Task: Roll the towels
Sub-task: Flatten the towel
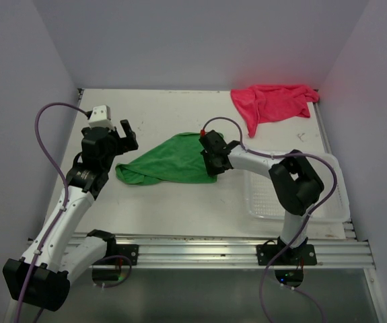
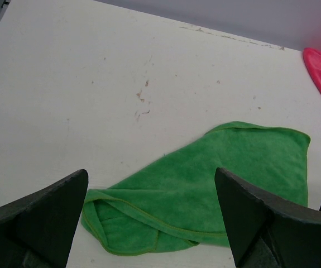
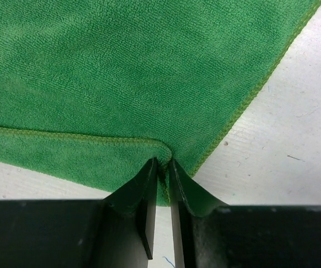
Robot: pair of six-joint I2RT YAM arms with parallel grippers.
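1. Left gripper (image 1: 116, 132): jaws spread wide, nothing in them. It hangs over bare table (image 1: 159, 202), just left of the green towel.
2. Green towel (image 1: 169, 161): mid-table, between the two arms. It lies mostly flat in a rough wedge. The left end is folded over on itself into a loose bunch. That's a fold, not a roll.
3. Right gripper (image 3: 162, 167): at the green towel's right edge, jaws nearly together. The wrist view shows the hemmed corner drawn up into the narrow gap, so I read it as a pinch on the cloth.
4. Pink towel (image 1: 270, 101): far right corner of the table, crumpled, well apart from both grippers. Untouched as far as I can see.
5. Clear mesh basket (image 1: 328, 202): near right, beside the right arm. I see no towel in it.
6. Progress, my read: early. Zero of two towels rolled. The green one is gripped at one corner, probably to straighten it or start the roll. Left to do: flatten and roll the green one, then all of the pink one.
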